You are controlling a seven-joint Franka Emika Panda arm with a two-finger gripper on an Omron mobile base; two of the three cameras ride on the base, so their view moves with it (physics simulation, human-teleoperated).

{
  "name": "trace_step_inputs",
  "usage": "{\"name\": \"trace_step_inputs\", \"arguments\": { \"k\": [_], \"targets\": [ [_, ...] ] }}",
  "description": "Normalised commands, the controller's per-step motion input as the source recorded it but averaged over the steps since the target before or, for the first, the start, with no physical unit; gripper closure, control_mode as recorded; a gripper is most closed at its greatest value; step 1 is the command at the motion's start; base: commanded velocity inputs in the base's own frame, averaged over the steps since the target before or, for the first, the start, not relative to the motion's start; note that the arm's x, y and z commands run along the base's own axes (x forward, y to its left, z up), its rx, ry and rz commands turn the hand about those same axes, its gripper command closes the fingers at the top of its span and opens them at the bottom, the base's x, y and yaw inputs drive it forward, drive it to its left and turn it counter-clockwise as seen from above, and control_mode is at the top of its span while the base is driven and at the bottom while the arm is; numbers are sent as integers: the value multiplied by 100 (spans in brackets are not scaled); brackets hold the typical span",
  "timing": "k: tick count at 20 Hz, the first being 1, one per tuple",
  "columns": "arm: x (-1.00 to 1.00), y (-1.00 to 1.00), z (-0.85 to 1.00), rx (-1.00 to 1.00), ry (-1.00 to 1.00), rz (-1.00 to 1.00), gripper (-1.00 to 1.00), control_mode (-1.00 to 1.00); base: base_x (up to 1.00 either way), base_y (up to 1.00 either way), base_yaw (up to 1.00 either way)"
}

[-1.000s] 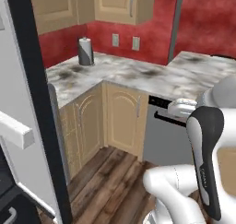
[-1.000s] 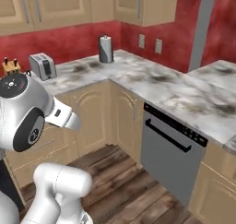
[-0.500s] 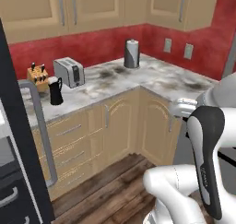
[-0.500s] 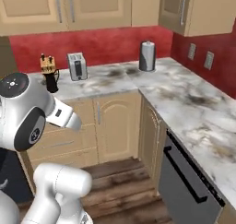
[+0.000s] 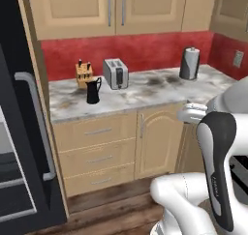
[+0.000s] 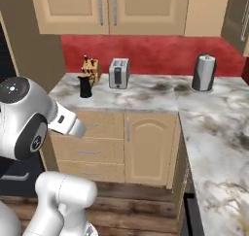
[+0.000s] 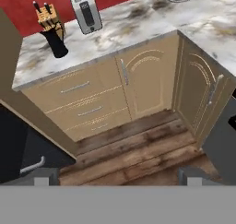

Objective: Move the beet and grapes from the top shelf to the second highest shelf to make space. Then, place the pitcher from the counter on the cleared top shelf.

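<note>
I see the fridge (image 5: 29,147) standing black at nine o'clock in my left base view, its door handle (image 5: 36,123) a long grey bar. The marble surface (image 5: 145,91) runs from there across to three o'clock over tan drawers (image 5: 97,149) and a cupboard door (image 5: 157,139). On it, the paper towel roll (image 5: 190,63) stands far off at two o'clock. The toaster (image 5: 115,73) sits near the red back wall. The knife block (image 5: 83,74) is just beside it at nine o'clock. The pitcher (image 5: 93,90) stands upright just in front of the block, handle toward the toaster. My fingers (image 7: 115,174) are spread wide, holding nothing, above the wood floor (image 7: 133,158).
</note>
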Motion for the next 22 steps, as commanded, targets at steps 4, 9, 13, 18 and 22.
{"name": "trace_step_inputs", "arguments": {
  "k": [4,9,13,18,22],
  "targets": [
    [0,0,0,0,0,0,-100,100,68,-51,57],
    [0,0,0,0,0,0,-100,100,71,-38,56],
    [0,0,0,0,0,0,-100,100,68,-37,52],
    [0,0,0,0,0,0,-100,100,47,-54,46],
    [0,0,0,0,0,0,-100,100,35,-64,41]
  ]
}}
